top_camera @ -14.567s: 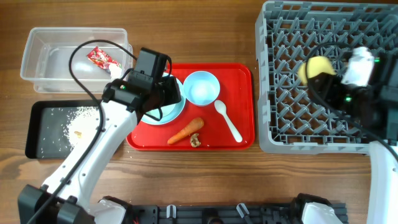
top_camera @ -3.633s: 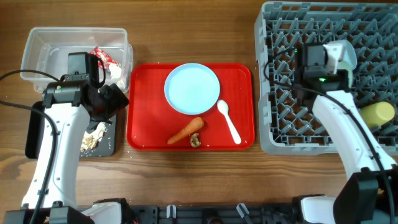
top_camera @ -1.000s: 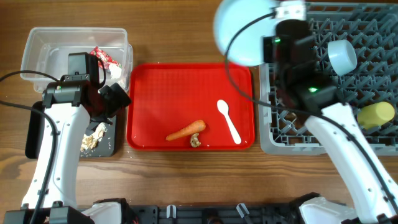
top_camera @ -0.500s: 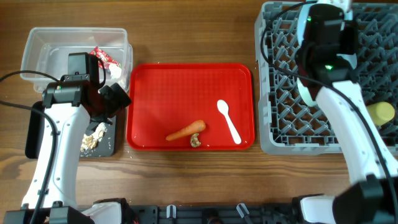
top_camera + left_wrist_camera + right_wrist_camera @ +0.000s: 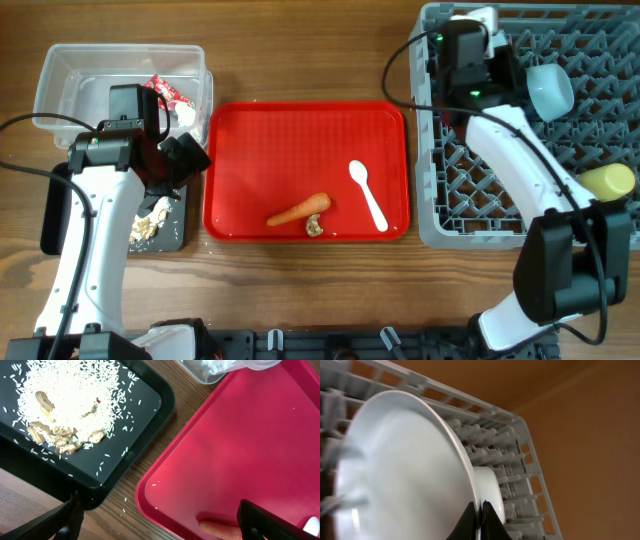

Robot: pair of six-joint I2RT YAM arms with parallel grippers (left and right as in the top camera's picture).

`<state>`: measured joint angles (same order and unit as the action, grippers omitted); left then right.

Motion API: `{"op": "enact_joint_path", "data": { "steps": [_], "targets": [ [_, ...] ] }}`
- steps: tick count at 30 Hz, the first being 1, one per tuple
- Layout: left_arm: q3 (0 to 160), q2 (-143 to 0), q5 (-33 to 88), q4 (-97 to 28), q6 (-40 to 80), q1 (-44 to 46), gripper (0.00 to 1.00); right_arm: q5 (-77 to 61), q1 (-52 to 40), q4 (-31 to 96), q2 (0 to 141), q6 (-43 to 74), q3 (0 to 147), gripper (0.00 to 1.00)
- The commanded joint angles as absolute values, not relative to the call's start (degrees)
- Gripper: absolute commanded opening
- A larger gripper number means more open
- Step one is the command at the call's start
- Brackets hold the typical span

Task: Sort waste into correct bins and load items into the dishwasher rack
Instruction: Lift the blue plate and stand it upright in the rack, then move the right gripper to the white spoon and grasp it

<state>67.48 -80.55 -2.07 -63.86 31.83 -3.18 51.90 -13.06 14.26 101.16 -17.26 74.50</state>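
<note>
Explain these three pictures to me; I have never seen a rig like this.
Two robot arms work at a wooden table. One picture looks down from above; the other two come from cameras on each wrist. From above you see a red tray with a carrot and a white spoon, a clear tub, a black tray of rice and scraps, and a grey dish rack. The left gripper hangs open and empty. The right gripper pinches a pale blue plate on edge at the rack.

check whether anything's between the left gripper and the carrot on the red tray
Nothing visible. The left gripper hangs open at the left edge of the red tray, and only bare tray floor lies between it and the carrot. The food scrap sits beyond it.
</note>
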Motion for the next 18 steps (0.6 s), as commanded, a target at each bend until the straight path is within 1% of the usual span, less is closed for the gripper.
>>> {"op": "enact_joint_path", "data": {
  "steps": [1, 2, 3, 5, 7, 8, 9, 10, 12, 13, 15, 16, 18],
  "targets": [
    [67.72, -79.59, -1.98, -63.70, 31.97, -3.60, 1.00, 51.70, -17.67, 14.87, 101.75, -16.36, 75.16, 0.04],
    [67.72, -79.59, -1.98, -63.70, 31.97, -3.60, 1.00, 52.10, -18.44, 15.44, 101.73, -16.38, 75.16, 0.08],
    [67.72, -79.59, -2.00, -63.70, 31.97, -3.60, 1.00, 52.34, -19.05, 16.27, 101.62, -16.45, 75.16, 0.15],
    [67.72, -79.59, -2.00, -63.70, 31.94, -3.60, 1.00, 52.49, -20.43, 19.22, 100.92, -16.29, 75.16, 0.35],
    [67.72, -79.59, -2.00, -63.72, 31.94, -3.60, 1.00, 52.47, -21.47, 22.68, 99.42, -14.46, 75.16, 0.45],
    [67.72, -79.59, -2.00, -63.72, 31.94, -3.60, 1.00, 51.83, -21.78, 24.18, 98.41, -12.80, 75.16, 0.48],
    [67.72, -79.59, -2.00, -63.70, 31.94, -3.60, 1.00, 49.52, -21.98, 25.89, 96.97, -11.18, 75.16, 0.54],
    [67.72, -79.59, -2.00, -63.72, 31.94, -3.60, 1.00, 45.52, -21.96, 27.42, 95.35, -9.78, 75.16, 0.58],
    [67.72, -79.59, -2.00, -63.72, 31.94, -3.60, 1.00, 33.30, -21.96, 29.78, 91.15, -8.58, 75.16, 0.68],
    [67.72, -79.59, -2.00, -63.77, 31.94, -3.60, 1.00, 25.19, -21.96, 30.41, 89.03, -8.62, 75.16, 0.72],
    [67.72, -79.59, -2.00, -63.77, 31.94, -3.60, 1.00, 8.99, -21.96, 31.38, 85.17, -6.68, 75.16, 0.72],
    [67.72, -79.59, -2.00, -63.75, 31.94, -3.60, 1.00, 5.37, -21.96, 31.68, 84.40, -4.97, 75.16, 0.72],
    [67.72, -79.59, -2.00, -63.68, 31.94, -3.60, 1.00, -2.52, -21.98, 34.28, 83.22, 3.01, 75.16, 0.69]
  ]
}}
